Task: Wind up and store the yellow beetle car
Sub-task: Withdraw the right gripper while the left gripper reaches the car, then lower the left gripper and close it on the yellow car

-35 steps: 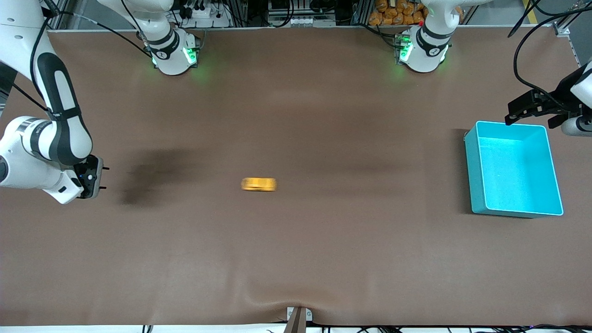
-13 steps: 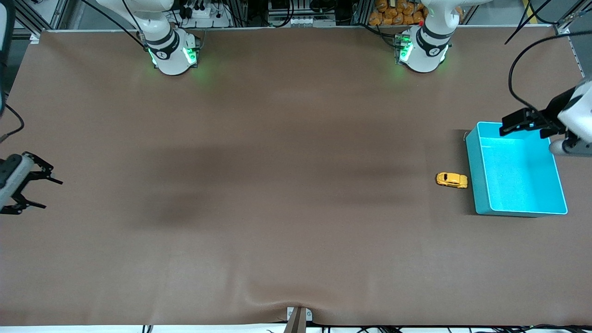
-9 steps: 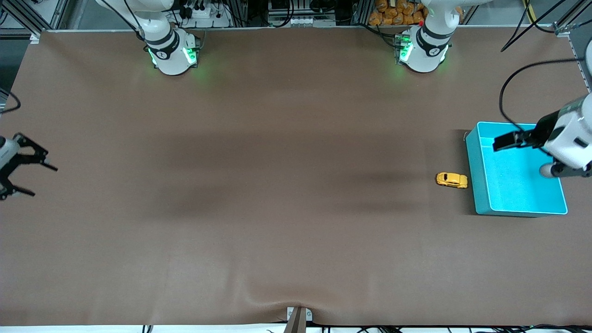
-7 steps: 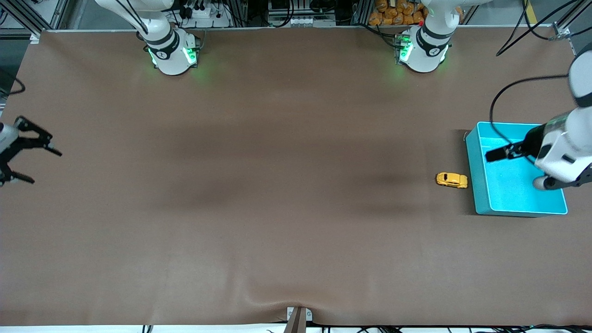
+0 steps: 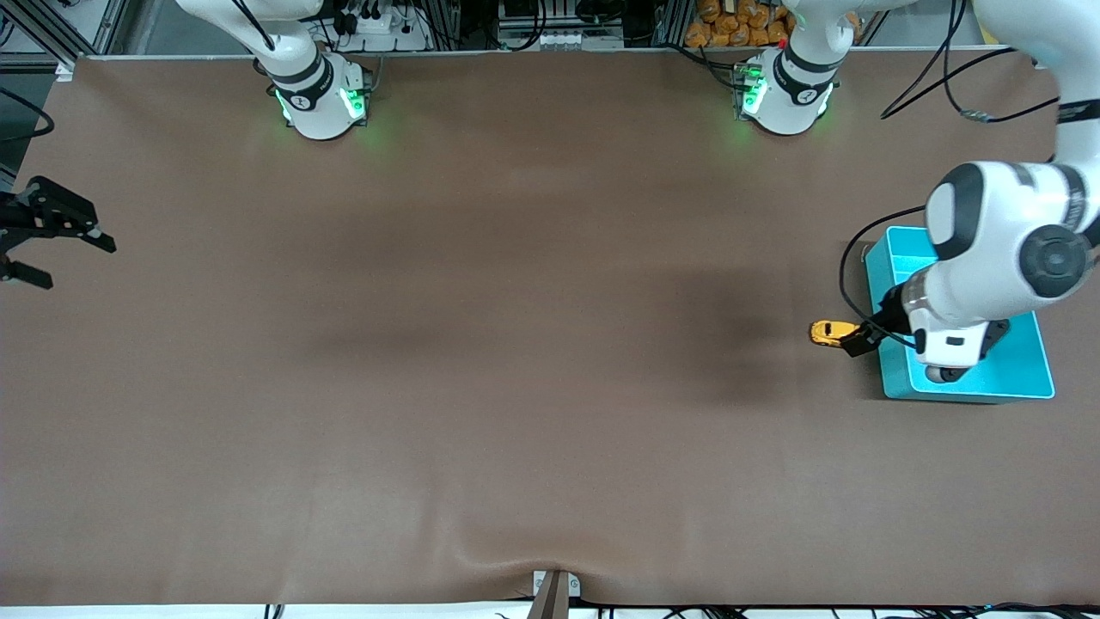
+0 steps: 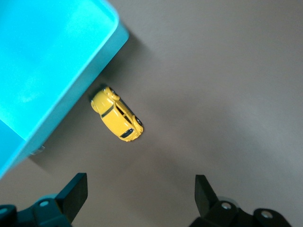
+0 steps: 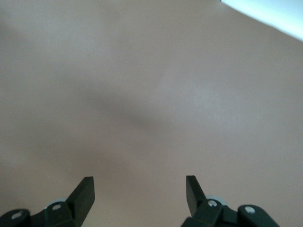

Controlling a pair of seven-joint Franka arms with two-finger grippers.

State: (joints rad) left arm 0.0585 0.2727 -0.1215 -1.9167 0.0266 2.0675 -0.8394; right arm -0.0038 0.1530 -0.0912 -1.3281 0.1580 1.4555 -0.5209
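The yellow beetle car (image 5: 830, 332) stands on the brown table, touching or nearly touching the wall of the teal bin (image 5: 971, 391) on the side toward the right arm's end. In the left wrist view the car (image 6: 117, 120) lies beside the bin's corner (image 6: 47, 71). My left gripper (image 5: 861, 339) is still well above the table, coming down toward the car, open and empty (image 6: 139, 196); the wrist hides much of the bin. My right gripper (image 5: 77, 262) waits open and empty at the right arm's end of the table, with only bare mat under it (image 7: 138, 191).
The two arm bases (image 5: 322, 99) (image 5: 782, 94) stand along the table's back edge. A small metal bracket (image 5: 554, 589) sits at the front edge. A pale strip (image 7: 270, 14) crosses one corner of the right wrist view.
My left arm has swung from over the bin's back rim down toward the car. The right gripper has opened wider and drifted toward the table's back. The car, rolling earlier, now rests at the bin.
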